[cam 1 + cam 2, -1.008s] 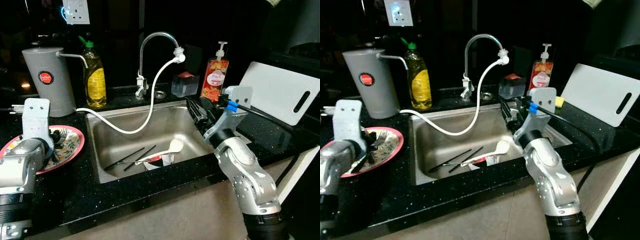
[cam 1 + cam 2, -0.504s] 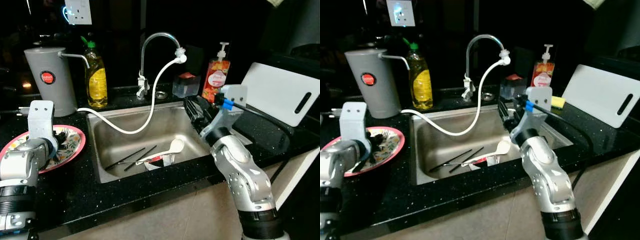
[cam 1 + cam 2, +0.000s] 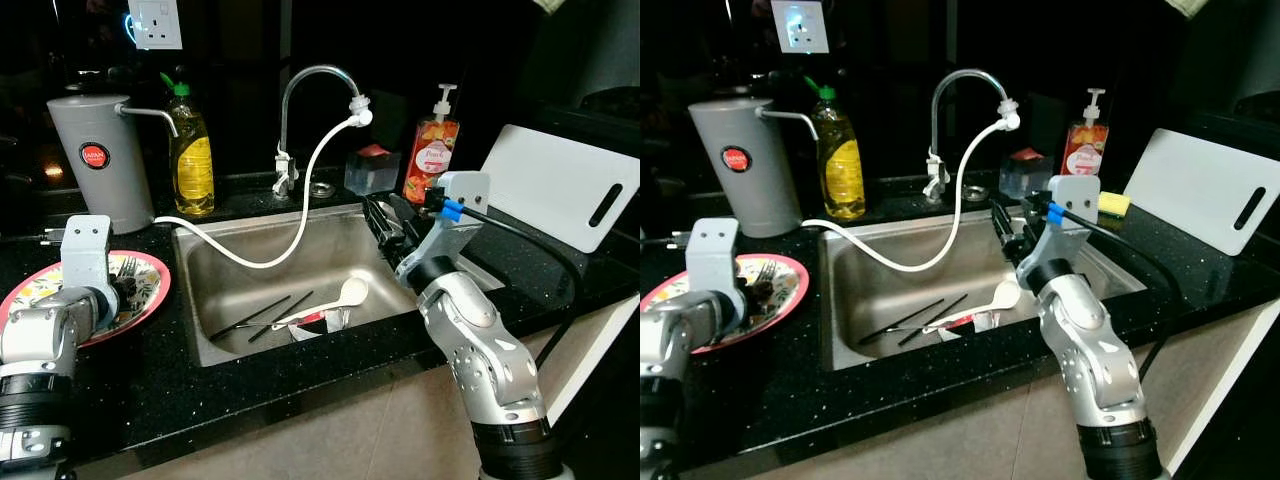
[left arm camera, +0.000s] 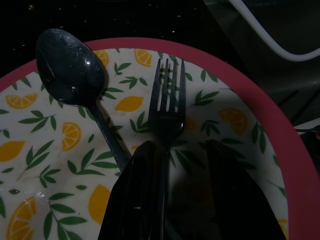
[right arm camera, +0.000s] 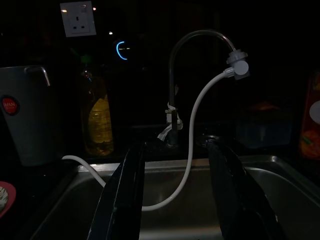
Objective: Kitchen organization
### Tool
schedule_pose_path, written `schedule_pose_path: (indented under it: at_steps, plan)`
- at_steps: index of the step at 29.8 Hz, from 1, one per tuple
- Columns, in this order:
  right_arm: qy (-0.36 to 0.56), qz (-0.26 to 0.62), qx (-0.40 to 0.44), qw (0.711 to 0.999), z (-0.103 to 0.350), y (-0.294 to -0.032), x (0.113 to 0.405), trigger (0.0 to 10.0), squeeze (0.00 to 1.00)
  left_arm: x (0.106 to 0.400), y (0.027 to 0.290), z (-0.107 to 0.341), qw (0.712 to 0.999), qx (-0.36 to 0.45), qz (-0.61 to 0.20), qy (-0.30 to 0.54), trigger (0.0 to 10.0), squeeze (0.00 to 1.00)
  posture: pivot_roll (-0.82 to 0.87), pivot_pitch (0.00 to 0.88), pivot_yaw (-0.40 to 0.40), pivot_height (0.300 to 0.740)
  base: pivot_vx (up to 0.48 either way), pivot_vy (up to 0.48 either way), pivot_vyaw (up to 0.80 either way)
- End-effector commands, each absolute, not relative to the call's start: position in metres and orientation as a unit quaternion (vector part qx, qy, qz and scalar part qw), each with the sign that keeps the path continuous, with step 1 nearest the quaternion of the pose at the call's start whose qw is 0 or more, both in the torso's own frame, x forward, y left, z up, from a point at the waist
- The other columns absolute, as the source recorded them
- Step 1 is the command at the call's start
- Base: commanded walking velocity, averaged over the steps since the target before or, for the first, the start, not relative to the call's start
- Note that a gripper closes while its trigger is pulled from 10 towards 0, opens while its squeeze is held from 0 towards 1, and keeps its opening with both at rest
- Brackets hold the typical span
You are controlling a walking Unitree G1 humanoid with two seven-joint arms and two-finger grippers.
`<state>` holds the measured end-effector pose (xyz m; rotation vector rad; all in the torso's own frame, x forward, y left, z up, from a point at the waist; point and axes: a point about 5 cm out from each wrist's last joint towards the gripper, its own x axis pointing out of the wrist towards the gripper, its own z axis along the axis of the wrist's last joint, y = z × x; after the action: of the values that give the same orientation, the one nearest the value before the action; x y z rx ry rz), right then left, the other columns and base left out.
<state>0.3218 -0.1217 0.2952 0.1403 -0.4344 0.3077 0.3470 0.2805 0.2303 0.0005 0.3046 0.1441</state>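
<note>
Stainless steel catches the light in the sink (image 3: 225,262), where a white ladle (image 3: 345,293) and dark chopsticks (image 3: 262,315) lie on the bottom under a white hose (image 3: 300,215) from the tap (image 3: 310,85), and the right end effector (image 5: 172,165) hangs over the basin's right side with its fingers spread and nothing between them. Over on the black table (image 3: 150,370), the left end effector (image 4: 175,155) sits low over the pink-rimmed lemon-print plate (image 4: 272,130), fingers parted either side of a fork's (image 4: 168,107) handle, a spoon (image 4: 75,72) lying just beside it.
</note>
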Motion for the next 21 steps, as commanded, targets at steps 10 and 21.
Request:
schedule_pose_path:
  at_steps: [10, 21]
  plan:
    - [-0.218, 0.148, 0.071, 0.962, 0.296, -0.124, 0.320, 10.0, 0.00, 0.346, 0.283, 0.218, 0.982, -0.009, 0.065, 0.178, 4.9, 0.00, -0.04, 0.000, -0.029, 0.740, 0.000, 0.000, 0.00]
    - [-0.217, 0.146, 0.070, 0.963, 0.296, -0.125, 0.321, 10.0, 0.00, 0.342, 0.284, 0.210, 0.978, -0.019, 0.069, 0.198, 4.2, 0.00, -0.04, 0.000, -0.026, 0.740, 0.000, 0.000, 0.00]
